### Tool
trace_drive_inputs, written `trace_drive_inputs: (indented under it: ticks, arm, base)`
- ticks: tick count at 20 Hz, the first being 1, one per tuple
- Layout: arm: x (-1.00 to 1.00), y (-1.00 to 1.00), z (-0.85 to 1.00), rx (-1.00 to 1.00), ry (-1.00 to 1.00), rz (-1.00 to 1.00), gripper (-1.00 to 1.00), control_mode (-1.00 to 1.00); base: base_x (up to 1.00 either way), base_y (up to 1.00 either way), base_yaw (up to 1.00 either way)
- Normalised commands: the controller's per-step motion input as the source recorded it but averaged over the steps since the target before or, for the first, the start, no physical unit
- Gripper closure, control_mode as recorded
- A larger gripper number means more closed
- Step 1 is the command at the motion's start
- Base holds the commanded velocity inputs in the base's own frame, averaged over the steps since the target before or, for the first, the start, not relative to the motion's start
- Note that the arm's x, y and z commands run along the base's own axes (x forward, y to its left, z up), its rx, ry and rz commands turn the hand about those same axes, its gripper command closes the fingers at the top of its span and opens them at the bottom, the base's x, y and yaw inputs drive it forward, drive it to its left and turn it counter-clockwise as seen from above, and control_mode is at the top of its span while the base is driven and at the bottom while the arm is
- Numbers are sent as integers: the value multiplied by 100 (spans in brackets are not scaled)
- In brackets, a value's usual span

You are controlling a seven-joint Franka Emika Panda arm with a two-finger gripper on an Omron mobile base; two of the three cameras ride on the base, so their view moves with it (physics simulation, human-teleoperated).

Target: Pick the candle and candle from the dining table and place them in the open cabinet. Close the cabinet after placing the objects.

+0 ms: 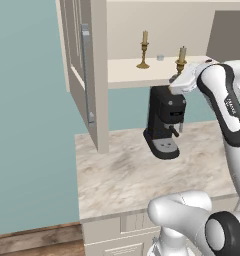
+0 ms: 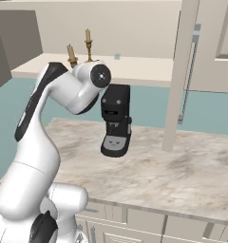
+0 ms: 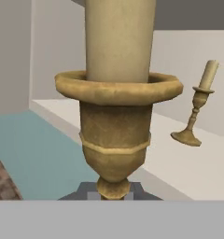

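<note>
One candle (image 1: pixel 143 49) stands upright in its brass candlestick on the cream shelf of the open cabinet (image 1: pixel 124 71). The second candle (image 1: pixel 181 58) is upright at the shelf's front right edge, with my gripper (image 1: pixel 178 76) shut on its brass stem. In the hand view this held candle (image 3: pixel 117 98) rises close up from between the fingertips (image 3: pixel 86 192), and the standing candle (image 3: pixel 197 106) is behind it to the right. From the right base view the held candle (image 2: pixel 71 53) pokes up behind my wrist, near the other candle (image 2: pixel 88 42). The dining table is out of view.
A black coffee machine (image 1: pixel 164 122) stands on the marble counter (image 1: pixel 117 175) directly below the shelf. The open cabinet door (image 1: pixel 84 75) with its silver bar handle juts forward at the left; the other door (image 2: pixel 185 71) hangs at the right. A small grey cup (image 1: pixel 160 57) sits deep on the shelf.
</note>
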Motion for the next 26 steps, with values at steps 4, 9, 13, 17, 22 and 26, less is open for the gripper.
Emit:
trace_drive_inputs:
  ticks: [4,9,13,17,22,26]
  arm:
    - [7,-10,29,0,-4,-3,100,-100]
    - [13,-16,24,0,-4,0,100,-100]
    - [26,-13,10,0,0,0,100,-100]
    - [36,-8,6,0,0,-1,100,-100]
    - [40,-4,3,0,0,-1,100,-100]
    - [37,-9,0,0,0,-1,100,-100]
  base:
    - [0,0,0]
    - [0,0,0]
    - [0,0,0]
    - [0,0,0]
    - [0,0,0]
    - [0,0,0]
